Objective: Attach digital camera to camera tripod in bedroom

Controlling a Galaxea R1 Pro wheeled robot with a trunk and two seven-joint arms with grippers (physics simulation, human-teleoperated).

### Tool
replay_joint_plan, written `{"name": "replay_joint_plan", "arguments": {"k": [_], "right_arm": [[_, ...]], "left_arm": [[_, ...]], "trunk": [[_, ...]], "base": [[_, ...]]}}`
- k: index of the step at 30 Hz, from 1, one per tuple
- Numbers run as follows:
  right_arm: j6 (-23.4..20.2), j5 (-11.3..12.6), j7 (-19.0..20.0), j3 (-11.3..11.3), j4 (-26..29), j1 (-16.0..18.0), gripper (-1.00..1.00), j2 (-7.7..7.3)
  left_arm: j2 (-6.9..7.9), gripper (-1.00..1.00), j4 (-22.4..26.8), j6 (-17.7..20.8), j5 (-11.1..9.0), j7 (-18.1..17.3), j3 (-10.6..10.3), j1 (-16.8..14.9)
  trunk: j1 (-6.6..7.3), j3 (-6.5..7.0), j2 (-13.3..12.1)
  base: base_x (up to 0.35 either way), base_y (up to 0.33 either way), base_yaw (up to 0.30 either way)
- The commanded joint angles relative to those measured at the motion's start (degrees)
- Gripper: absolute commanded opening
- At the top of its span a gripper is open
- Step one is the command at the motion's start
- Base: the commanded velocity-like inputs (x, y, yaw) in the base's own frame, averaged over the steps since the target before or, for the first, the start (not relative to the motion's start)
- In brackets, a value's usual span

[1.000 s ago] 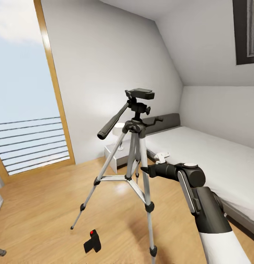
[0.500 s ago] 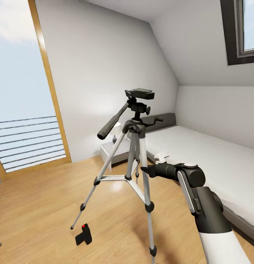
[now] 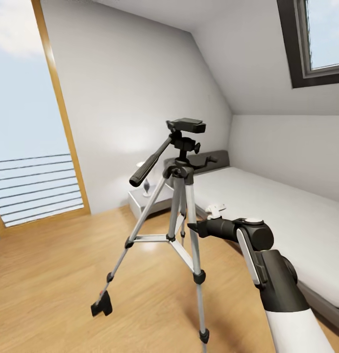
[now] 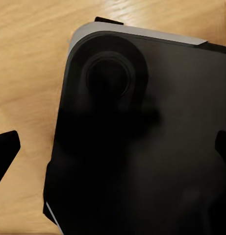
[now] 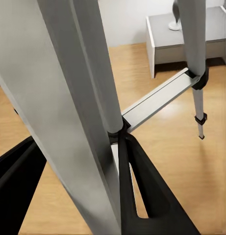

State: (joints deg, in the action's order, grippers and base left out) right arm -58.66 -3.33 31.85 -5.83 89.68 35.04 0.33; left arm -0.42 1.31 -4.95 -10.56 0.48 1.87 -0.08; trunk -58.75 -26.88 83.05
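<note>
Head view: tripod (image 3: 181, 206) stands upright on the wood floor (image 3: 57, 255) beside the bed (image 3: 287, 215), three silver legs spread, black head with its flat mounting plate bare on top, long pan handle angled down toward the window side. Right arm reaches in from lower right; right tool (image 3: 193, 227) sits against the near leg. Camera (image 3: 102, 305) lies on the floor by a tripod foot, well below the plate. Nightstand (image 3: 147, 201) behind, something small on it, too blurred to name; no open containers seen. Left wrist view: a dark rounded robot part over the floor; black tips of the left tool (image 4: 113, 152) at either edge stand far apart, wide and empty. Right wrist view: right tool's dark fingers (image 5: 142, 196) flank a silver leg close up, apparently closed on it. Judgement: tripod light, top-heavy, tips easily; steady by a leg. Camera small, rigid, smooth; take by the body sides, sparing the lens.
</note>
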Motion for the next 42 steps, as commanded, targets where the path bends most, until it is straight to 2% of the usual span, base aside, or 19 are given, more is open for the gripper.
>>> {"name": "replay_joint_plan", "arguments": {"k": [1, 24, 34, 42], "right_arm": [[-0.28, 0.17, 0.34, 0.03, 0.06, 0.04, -1.00, 0.02], [-0.31, 0.17, 0.41, -0.06, 0.06, 0.03, -1.00, -0.05], [-0.31, 0.17, 0.41, -0.06, 0.06, 0.05, -1.00, -0.01], [-0.31, 0.17, 0.41, -0.14, 0.06, 0.03, -1.00, -0.06]], "left_arm": [[-0.02, 1.00, 0.01, -0.15, -0.26, 0.05, 0.15, -0.01], [-0.02, 1.00, 0.01, -0.08, -0.26, 0.05, 0.15, -0.01], [-0.02, 1.00, 0.01, -0.10, -0.26, 0.05, 0.15, -0.01], [0.02, 1.00, 0.01, -0.14, -0.26, 0.05, 0.15, -0.01]], "trunk": [[0.02, -0.05, 0.03], [0.02, -0.05, 0.03], [0.02, -0.05, 0.03], [0.02, -0.05, 0.03]], "base": [[-0.186, -0.272, 0.000], [-0.188, -0.273, 0.000], [-0.104, -0.295, 0.000], [-0.010, -0.074, 0.000]]}}
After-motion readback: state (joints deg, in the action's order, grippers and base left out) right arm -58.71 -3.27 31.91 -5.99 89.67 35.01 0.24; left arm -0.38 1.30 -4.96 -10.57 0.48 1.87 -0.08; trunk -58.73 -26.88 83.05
